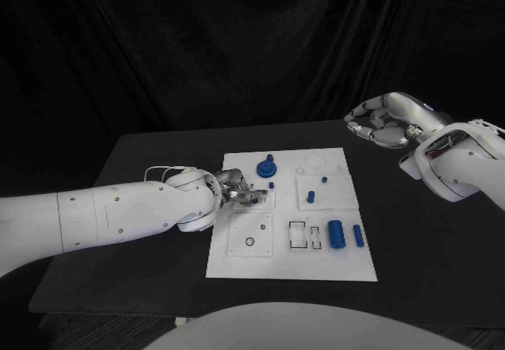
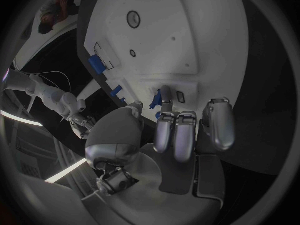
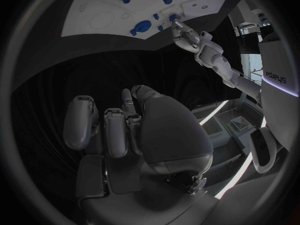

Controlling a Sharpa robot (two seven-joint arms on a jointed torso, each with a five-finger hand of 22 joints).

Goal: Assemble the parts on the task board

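The white task board (image 1: 316, 259) lies in the middle of the black table. My left hand (image 1: 238, 189) hovers low over its left edge with thumb and fingers apart; nothing shows in it. One fingertip (image 2: 165, 92) reaches next to a small blue peg (image 1: 271, 185) (image 2: 155, 101); I cannot tell whether they touch. Just behind that peg stands a round blue part with a knob (image 1: 267, 169). A blue peg (image 1: 311, 195) stands mid-board. A thick blue cylinder (image 1: 336, 234) and a slimmer one (image 1: 357, 234) lie at the right. My right hand (image 1: 387, 120) is raised beyond the board's far right corner, fingers curled in on nothing (image 3: 119, 130).
Near the board's left front are a black ring (image 1: 249, 240) and, to its right, rectangular slots (image 1: 305, 234). A tiny blue piece (image 1: 324, 179) sits near a circular outline (image 1: 314, 160) at the back. Bare black table surrounds the board, and a dark curtain hangs behind.
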